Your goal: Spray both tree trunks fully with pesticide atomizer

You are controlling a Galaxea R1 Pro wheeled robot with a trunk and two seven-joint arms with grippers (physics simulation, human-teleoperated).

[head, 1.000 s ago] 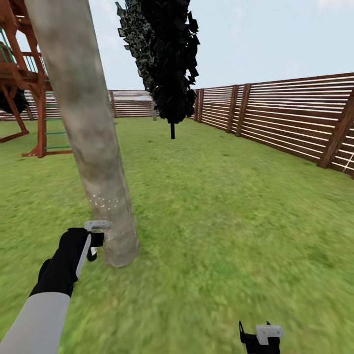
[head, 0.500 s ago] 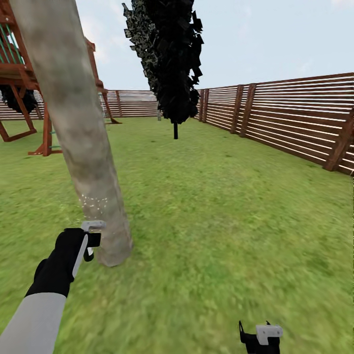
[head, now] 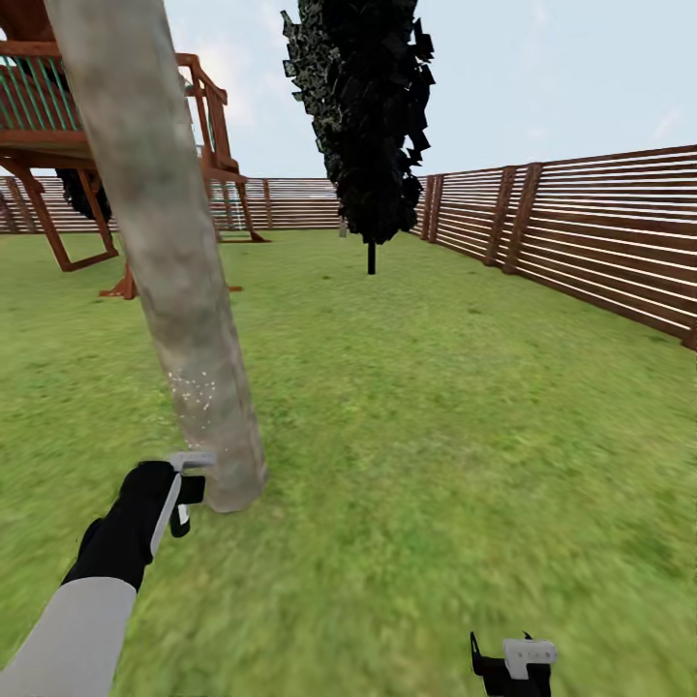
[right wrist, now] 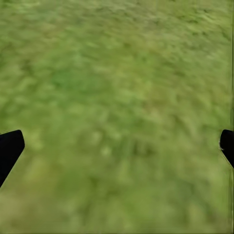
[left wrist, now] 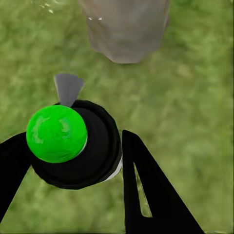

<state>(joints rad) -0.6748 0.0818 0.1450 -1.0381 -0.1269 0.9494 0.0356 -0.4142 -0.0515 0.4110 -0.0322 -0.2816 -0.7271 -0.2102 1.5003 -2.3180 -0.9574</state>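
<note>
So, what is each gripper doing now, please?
Left gripper: shut on the atomizer, beside the trunk.
Right gripper: open, holding nothing, above grass.

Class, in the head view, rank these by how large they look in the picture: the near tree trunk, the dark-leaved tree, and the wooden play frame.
1. Tree trunk, though it looks large partly because it is nearest.
2. Dark-leaved tree.
3. Wooden play frame, partly hidden behind the trunk, so its rank against the dark-leaved tree is unsure.

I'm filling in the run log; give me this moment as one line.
left gripper: shut on atomizer | nozzle toward tree trunk base | white droplets on trunk | right gripper: open, over lawn
</note>
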